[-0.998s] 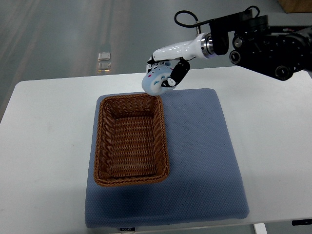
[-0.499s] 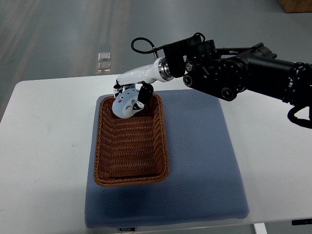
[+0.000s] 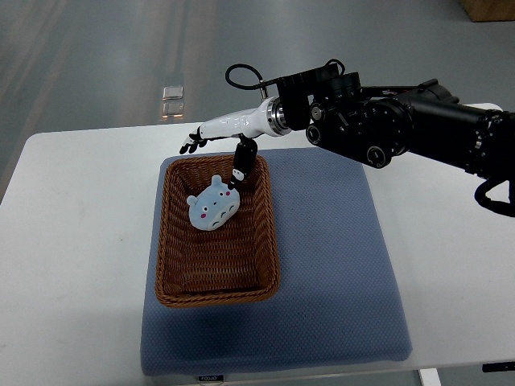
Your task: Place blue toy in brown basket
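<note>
Over the far end of the brown basket (image 3: pixel 217 233), the right hand (image 3: pixel 219 143) hovers with its fingers (image 3: pixel 190 146) spread out flat toward the surface's far-left side and the thumb hanging down toward the basket's far-right corner. The fingers hold nothing; the thumb tip ends just beside the toy's upper edge, and I cannot tell whether it touches it.

The blue toy (image 3: pixel 213 206) lies inside the basket, in its far half, face up and tilted, with its ears toward the far-left corner and its pale belly and pink cheeks showing. It rests on the woven floor, clear of the near wall and roughly centred from left to right.

Judged from its rounded, plump form, the toy is a soft stuffed or squashy figure: light, yielding under pressure, not fragile and not slippery. If it must be taken up again, the round body between the ears and the belly looks the best place, with fingers on one side and thumb on the other; the small ears would likely fold and slip.

The white forearm runs back to the bulky black arm (image 3: pixel 402 133), which comes in from the right edge above the far-right part of the blue mat (image 3: pixel 338 257). The mat carries the basket and lies on the white surface (image 3: pixel 72 241). The left arm is not in view.

The placing looks done; only the withdrawal remains.
</note>
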### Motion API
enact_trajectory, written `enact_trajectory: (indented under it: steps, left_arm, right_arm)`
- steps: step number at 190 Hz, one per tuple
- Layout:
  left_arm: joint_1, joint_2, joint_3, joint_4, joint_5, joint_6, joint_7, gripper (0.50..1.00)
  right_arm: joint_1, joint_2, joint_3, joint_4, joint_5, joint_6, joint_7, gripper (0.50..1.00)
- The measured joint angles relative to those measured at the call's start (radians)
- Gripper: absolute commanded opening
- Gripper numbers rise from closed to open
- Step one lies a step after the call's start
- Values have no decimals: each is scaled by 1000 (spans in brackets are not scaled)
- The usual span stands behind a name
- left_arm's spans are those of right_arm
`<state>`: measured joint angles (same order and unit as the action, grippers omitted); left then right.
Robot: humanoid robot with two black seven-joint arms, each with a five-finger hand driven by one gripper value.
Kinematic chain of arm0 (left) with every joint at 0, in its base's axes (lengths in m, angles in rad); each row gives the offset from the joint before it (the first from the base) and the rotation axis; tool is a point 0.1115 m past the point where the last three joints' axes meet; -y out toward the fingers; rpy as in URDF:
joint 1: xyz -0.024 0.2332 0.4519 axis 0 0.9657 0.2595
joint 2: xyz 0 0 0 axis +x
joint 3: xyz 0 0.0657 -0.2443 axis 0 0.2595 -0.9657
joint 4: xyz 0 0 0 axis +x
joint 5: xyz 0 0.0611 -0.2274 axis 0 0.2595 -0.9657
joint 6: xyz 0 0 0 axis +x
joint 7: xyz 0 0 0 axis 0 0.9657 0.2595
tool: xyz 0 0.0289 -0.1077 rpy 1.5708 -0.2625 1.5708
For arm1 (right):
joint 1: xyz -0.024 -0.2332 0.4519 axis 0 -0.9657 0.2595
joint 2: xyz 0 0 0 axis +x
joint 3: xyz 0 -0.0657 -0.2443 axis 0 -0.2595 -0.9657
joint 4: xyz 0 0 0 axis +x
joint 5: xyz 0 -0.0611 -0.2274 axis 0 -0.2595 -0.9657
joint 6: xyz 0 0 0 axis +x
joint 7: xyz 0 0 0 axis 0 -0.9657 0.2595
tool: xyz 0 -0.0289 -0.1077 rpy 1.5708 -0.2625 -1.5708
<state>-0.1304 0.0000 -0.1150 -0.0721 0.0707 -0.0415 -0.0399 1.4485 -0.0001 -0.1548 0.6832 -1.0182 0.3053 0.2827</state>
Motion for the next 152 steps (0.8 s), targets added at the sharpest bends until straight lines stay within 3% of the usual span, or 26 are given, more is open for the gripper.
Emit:
enact_trajectory:
  steps: [67,107,152]
  left_arm:
    - [0,0,0,-2,0,0,0,1000]
    - [-2,0,3,-8,1,0,0,1000]
    - [-2,0,4,-9,2,0,0,1000]
  right_arm:
    - [-121,-169,242,-75,449,-107,-68,891]
    - [-317,-283,517,-79,614,-221,-82,889]
    - [-558,-287,887,-54,682,-313,-68,889]
